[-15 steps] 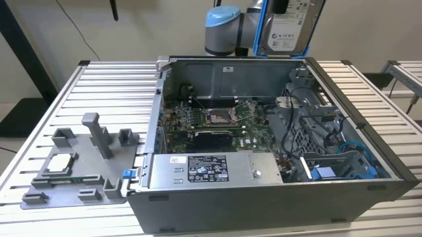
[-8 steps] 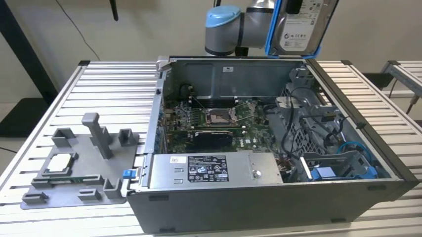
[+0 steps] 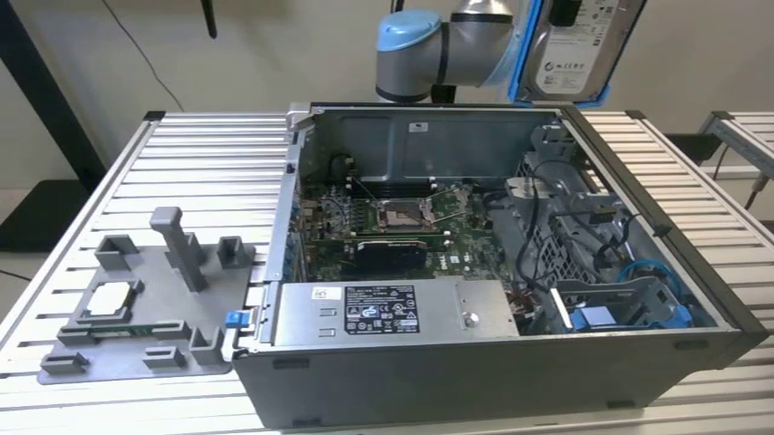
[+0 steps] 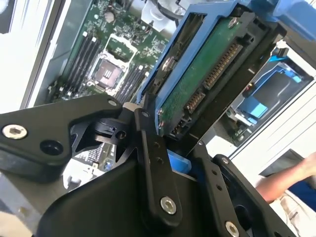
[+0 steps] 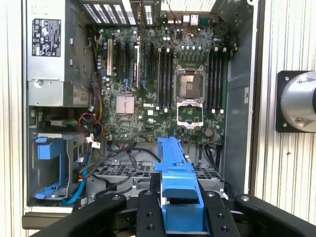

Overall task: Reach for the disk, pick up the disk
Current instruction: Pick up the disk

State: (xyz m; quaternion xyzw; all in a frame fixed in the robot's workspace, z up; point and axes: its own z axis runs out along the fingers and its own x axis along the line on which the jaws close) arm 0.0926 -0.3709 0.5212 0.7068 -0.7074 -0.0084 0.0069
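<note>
One flat silver-grey disk in bright blue plastic rails (image 3: 578,50) is up in the air, high over the open grey computer case (image 3: 484,381) on the slatted counter (image 3: 194,154). Black jaws of the gripper (image 4: 170,148) are pinching the disk's upper end, its green circuit board facing the second wrist view. Best judgement: keep that squeeze firm and the lift straight, clear of the blue cables (image 5: 74,192).

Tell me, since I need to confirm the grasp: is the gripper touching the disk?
Touching. In the second wrist view the gripper has its black fingers closed against the disk, pressing its blue rail with no gap. The exterior view shows the disk lifted above the computer case.
</note>
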